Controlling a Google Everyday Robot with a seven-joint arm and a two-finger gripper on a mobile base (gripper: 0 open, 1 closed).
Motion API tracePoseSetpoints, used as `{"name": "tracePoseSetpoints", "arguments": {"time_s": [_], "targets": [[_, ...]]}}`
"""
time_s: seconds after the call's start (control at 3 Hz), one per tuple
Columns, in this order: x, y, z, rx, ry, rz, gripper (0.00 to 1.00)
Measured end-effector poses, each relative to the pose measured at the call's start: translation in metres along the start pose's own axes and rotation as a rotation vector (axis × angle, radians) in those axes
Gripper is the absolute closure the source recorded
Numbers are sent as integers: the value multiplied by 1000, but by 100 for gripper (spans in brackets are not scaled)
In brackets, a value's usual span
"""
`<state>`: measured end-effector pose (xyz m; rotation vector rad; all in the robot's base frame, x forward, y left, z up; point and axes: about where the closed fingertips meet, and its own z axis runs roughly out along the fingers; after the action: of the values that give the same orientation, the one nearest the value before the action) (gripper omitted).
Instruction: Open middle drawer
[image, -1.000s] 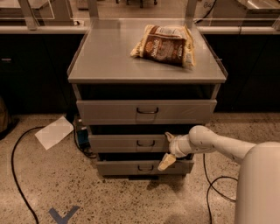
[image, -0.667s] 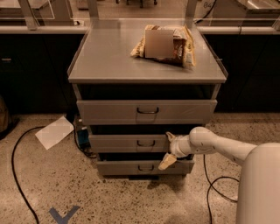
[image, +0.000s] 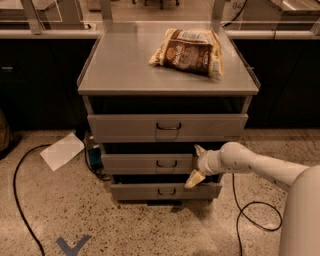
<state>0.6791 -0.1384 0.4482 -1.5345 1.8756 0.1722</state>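
Observation:
The middle drawer (image: 145, 163) is a long low grey front with a small dark wire handle (image: 166, 164) at its centre. It sits between the wider top drawer (image: 125, 128) and the bottom drawer (image: 135, 192) of a grey metal cabinet. My gripper (image: 195, 165) is at the right end of the middle drawer's front, to the right of the handle. It is open, with one tan fingertip (image: 199, 150) above the front's top edge and the other below its bottom edge. My white arm (image: 250, 162) reaches in from the right.
A brown snack bag (image: 187, 51) lies on the cabinet top (image: 120, 65). A white sheet of paper (image: 62, 150) lies on the speckled floor at left. Black cables run along the floor at left (image: 17, 190) and right (image: 250, 215). Dark counters stand behind the cabinet.

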Motion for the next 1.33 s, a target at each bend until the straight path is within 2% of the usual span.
{"name": "tracePoseSetpoints", "arguments": {"time_s": [0.33, 0.67, 1.0, 1.33], "targets": [[5, -2, 12, -39, -24, 21, 0], [15, 2, 38, -140, -62, 63, 0], [18, 3, 47, -183, -76, 84, 0], [16, 2, 45, -184, -76, 84, 0]]}}
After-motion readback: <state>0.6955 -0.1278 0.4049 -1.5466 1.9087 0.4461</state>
